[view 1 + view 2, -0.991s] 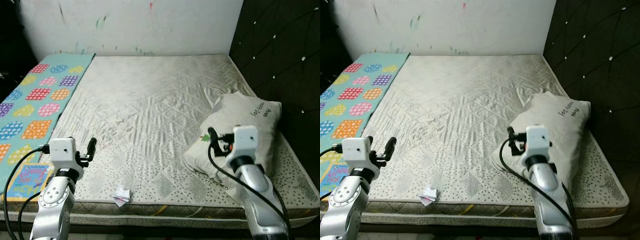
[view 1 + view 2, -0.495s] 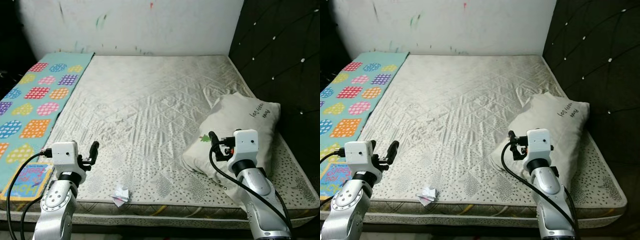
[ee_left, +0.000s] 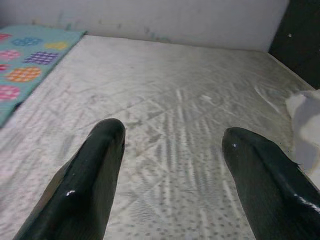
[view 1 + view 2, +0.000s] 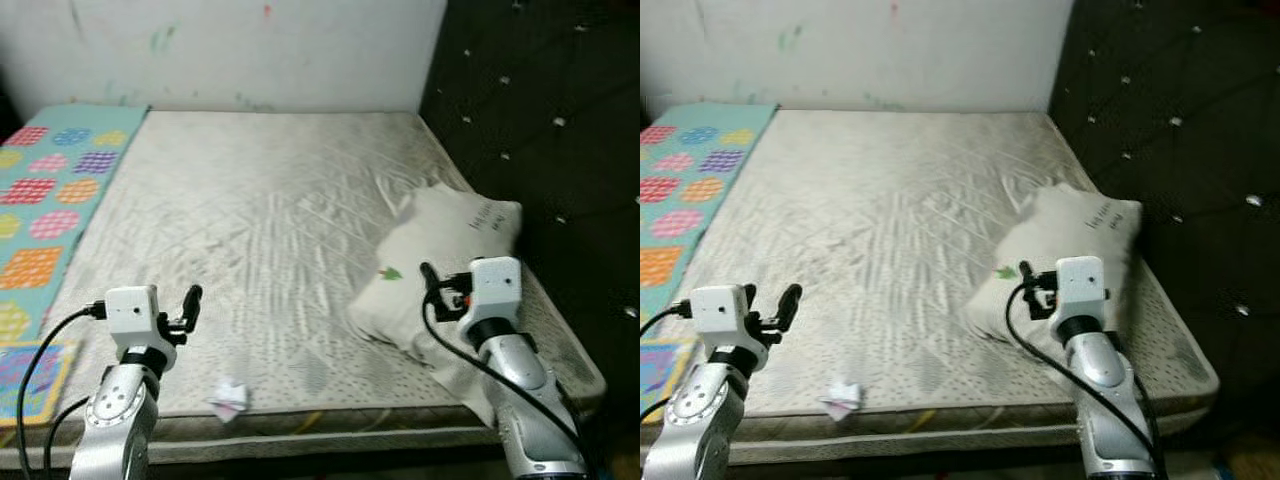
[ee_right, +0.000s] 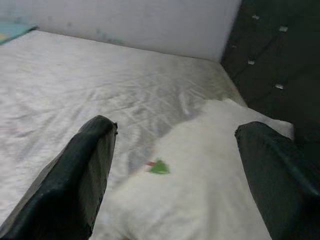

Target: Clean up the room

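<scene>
We face a bare quilted mattress (image 4: 270,230) with a patterned mat (image 4: 45,190) along its left side. A white pillow (image 4: 440,260) lies at the right, near the dark headboard (image 4: 540,150). A crumpled paper scrap (image 4: 229,397) sits at the near edge. Our left end effector (image 3: 172,145) and right end effector (image 5: 175,135) hover spread wide, holding nothing.
</scene>
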`<state>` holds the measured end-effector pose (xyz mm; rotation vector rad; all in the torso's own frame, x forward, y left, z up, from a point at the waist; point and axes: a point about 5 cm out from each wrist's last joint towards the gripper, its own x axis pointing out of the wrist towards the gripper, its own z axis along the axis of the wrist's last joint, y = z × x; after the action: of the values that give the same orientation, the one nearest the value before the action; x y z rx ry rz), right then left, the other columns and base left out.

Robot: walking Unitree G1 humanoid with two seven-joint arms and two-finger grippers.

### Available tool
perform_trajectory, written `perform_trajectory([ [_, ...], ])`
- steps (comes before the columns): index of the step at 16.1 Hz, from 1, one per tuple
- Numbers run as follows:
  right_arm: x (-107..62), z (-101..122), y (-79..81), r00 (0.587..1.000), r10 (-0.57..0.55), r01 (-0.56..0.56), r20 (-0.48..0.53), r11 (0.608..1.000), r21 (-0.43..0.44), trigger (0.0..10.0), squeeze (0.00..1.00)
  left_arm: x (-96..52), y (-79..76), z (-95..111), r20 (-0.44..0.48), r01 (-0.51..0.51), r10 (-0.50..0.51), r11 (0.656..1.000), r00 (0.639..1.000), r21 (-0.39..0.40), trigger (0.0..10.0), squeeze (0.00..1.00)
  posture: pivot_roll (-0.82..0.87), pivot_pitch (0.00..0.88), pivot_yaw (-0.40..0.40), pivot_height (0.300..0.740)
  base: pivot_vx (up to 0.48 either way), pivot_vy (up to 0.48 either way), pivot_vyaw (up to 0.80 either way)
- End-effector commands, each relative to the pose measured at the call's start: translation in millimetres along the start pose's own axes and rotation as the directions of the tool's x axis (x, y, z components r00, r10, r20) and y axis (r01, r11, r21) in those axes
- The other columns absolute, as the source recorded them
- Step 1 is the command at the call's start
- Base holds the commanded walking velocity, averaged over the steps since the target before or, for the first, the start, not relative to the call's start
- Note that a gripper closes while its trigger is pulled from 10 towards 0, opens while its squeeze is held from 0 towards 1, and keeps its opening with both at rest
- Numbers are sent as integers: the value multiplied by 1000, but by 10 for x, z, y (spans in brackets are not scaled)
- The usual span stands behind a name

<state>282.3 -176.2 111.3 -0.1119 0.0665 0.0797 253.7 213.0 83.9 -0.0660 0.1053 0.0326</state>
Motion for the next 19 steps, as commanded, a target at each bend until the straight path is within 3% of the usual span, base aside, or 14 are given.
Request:
perform_trajectory([
  [1, 14, 66, 6, 1000, 6, -6, 19, 1000, 1, 10000, 0, -17, 19, 26, 1, -11, 11, 1000, 1000, 2, 10000, 0, -88, 0, -32, 740, 0, 266, 0],
  [11, 15, 73, -13, 1000, 8, -8, 12, 1000, -11, 10000, 0, -9, 7, 60, -3, -15, 15, 1000, 1000, -3, 10000, 0, -96, 0, -32, 740, 0, 294, 0],
  [19, 50, 92, -72, 1000, -2, 3, 19, 999, -33, 10000, 0, 14, 11, 65, -4, -34, 34, 999, 999, -1, 10000, 0, -101, 0, -32, 740, 0, 475, 0],
])
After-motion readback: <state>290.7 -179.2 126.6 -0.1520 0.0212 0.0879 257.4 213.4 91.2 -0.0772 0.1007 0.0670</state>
